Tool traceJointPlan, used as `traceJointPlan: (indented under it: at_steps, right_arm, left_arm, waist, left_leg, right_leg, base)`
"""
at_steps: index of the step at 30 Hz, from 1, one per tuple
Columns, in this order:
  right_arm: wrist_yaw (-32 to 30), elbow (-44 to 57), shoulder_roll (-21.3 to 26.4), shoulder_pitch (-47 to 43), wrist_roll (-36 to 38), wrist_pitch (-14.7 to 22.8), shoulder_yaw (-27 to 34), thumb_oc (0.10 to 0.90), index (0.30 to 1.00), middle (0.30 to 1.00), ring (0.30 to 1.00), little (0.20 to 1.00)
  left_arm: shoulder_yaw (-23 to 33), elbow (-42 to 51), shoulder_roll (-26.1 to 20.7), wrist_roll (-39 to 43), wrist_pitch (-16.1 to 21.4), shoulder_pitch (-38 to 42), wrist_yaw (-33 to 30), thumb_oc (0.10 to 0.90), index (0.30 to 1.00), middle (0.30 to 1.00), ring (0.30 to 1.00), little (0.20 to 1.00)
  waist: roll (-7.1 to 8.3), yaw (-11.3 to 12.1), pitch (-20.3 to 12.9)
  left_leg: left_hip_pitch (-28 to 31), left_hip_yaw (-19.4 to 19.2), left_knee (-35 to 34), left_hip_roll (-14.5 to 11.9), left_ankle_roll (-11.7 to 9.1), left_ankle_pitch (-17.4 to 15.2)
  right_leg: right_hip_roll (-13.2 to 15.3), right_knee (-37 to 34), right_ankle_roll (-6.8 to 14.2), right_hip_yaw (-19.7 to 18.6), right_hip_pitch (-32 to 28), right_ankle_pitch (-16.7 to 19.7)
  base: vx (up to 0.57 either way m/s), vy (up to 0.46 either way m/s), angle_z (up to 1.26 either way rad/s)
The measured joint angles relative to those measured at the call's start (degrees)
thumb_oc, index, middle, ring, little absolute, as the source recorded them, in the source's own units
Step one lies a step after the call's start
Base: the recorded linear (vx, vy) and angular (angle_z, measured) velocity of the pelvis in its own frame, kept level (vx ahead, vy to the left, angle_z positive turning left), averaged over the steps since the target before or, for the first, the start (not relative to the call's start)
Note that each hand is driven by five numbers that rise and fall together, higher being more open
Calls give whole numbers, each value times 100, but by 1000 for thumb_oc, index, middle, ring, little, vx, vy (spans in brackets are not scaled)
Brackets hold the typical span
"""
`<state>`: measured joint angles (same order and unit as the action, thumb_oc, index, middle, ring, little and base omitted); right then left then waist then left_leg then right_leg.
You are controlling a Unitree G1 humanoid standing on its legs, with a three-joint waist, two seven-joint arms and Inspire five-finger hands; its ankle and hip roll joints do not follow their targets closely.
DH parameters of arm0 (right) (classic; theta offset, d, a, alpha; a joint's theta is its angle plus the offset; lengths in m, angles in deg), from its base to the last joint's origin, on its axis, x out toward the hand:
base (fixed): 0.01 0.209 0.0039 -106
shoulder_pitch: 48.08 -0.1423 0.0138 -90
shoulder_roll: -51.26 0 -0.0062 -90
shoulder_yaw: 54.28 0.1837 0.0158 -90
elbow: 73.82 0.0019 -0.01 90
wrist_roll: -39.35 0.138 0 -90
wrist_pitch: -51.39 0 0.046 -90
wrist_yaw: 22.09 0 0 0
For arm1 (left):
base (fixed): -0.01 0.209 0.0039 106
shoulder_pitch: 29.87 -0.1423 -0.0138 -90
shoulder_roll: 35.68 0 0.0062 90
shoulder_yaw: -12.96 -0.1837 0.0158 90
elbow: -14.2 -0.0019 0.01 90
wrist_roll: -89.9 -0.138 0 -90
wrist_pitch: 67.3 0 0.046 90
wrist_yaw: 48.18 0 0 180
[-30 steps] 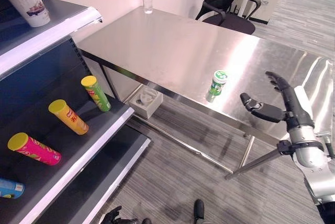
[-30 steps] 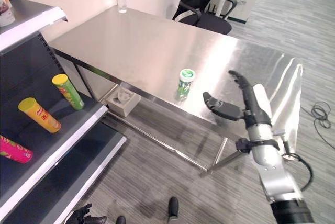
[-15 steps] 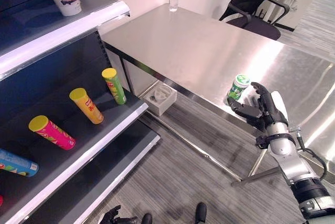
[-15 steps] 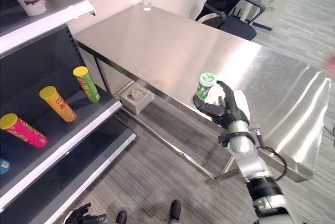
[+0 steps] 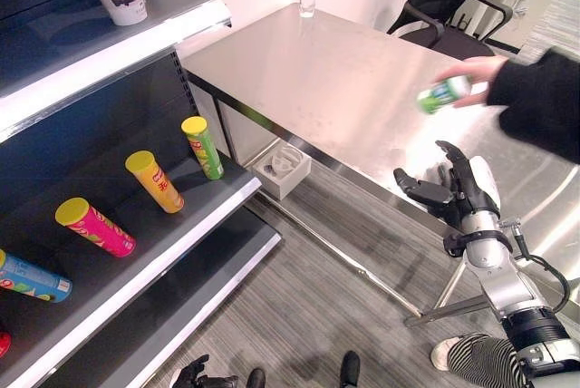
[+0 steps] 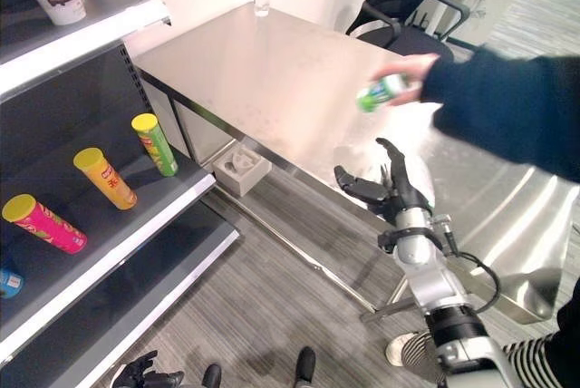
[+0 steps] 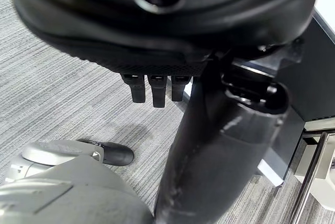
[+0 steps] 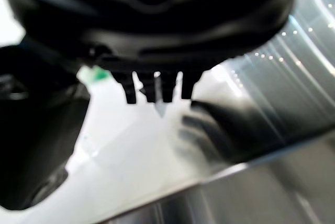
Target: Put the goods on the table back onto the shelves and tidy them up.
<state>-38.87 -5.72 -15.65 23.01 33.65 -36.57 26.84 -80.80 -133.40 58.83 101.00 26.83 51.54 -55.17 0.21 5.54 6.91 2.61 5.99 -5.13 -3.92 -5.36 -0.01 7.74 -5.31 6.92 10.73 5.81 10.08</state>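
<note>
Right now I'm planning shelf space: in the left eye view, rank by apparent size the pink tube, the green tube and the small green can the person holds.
1. pink tube, nearer the camera
2. green tube, perhaps the same true size
3. small green can

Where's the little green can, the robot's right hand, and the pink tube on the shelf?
green can (image 5: 441, 93): left eye view, middle of its side, held by a person's hand.
right hand (image 5: 458, 196): left eye view, palm.
pink tube (image 5: 98, 228): left eye view, middle of its body.
</note>
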Motion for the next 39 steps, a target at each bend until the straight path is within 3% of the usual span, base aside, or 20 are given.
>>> traceJointPlan:
  at_steps: [11,17,20,30,39]
  right_arm:
    - [-50,68,1,56,0,-9,80,800,900,900,900,900]
    - [28,1930,140,907,-321,107,829,800,900,900,900,900]
    - [29,2687,259,1292,-466,290,1633,800,900,900,900,900]
    - [-99,2953,240,2200,-471,513,2859,800,900,900,900,900]
    - [-335,2940,-194,2849,-300,535,3272,800,900,900,900,900]
  left_arm:
    - [4,-3,0,2,-4,8,-5,800,900,900,900,900]
    - [151,18,9,-17,-38,-15,-6,800,900,900,900,900]
    - [223,20,18,-57,-42,66,-5,800,900,900,900,900]
    - [262,8,42,-234,-35,186,-3,800,900,900,900,900]
    - [306,-32,54,-280,-32,190,1,800,900,900,900,900]
  waist:
    - [-4,-18,3]
    - [-33,-137,33]
    - [15,-335,60]
    - [60,-641,64]
    - [88,-916,30]
  left_leg:
    - [7,3,1,0,0,-1]
    - [-4,-20,-2,1,3,-5]
    - [50,-83,-3,11,9,-11]
    - [117,-393,-9,33,54,-61]
    - [164,-689,-2,84,101,-116]
  right_leg:
    - [-1,0,-1,-1,1,1]
    - [1,0,-29,-8,23,25]
    - [4,-1,-3,-45,34,7]
    - [-33,0,-8,-370,111,41]
    - [-46,1,30,-659,236,96]
  base:
    - [0,0,0]
    - [1,0,-1]
    - [8,25,-10]
    - [0,22,-16]
    - [-3,-3,-17]
